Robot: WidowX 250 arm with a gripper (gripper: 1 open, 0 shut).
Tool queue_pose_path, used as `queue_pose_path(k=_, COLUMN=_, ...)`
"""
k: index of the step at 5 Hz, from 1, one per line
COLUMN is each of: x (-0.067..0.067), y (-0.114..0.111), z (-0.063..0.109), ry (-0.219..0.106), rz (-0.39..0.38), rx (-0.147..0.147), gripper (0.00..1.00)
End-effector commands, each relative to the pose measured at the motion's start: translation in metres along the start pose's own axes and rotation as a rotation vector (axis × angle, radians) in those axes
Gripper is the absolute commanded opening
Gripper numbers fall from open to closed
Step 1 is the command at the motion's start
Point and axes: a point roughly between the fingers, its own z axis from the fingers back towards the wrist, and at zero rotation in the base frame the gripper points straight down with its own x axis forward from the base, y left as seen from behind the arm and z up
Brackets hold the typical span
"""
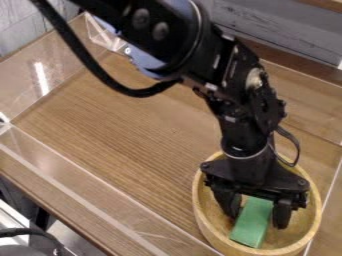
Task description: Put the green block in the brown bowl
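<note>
Wood-grain tabletop all around, and at its near right corner sits the brown bowl with the green block lying inside, right under the gripper, whose jaws are spread wide and gripping nothing, so it looks dropped off.

Gripper covers the upper end of the green block, so can't tell whether the fingers touch it. Brown bowl: far rim hidden behind the gripper, near rim close to the bottom edge. Arm cut off at the top edge. Table cropped at the right and bottom.
</note>
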Motion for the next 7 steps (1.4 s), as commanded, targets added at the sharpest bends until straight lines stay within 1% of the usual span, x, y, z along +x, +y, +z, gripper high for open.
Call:
queue_pose_path(k=1, x=0.0145, y=-0.0053, z=0.0083, ry=-0.041, rz=0.003, rx=-0.020, gripper=0.00)
queue_pose_path(k=7, x=0.0060, y=-0.0045, z=0.0120, ry=0.037, rz=0.017, rx=0.004, gripper=0.00)
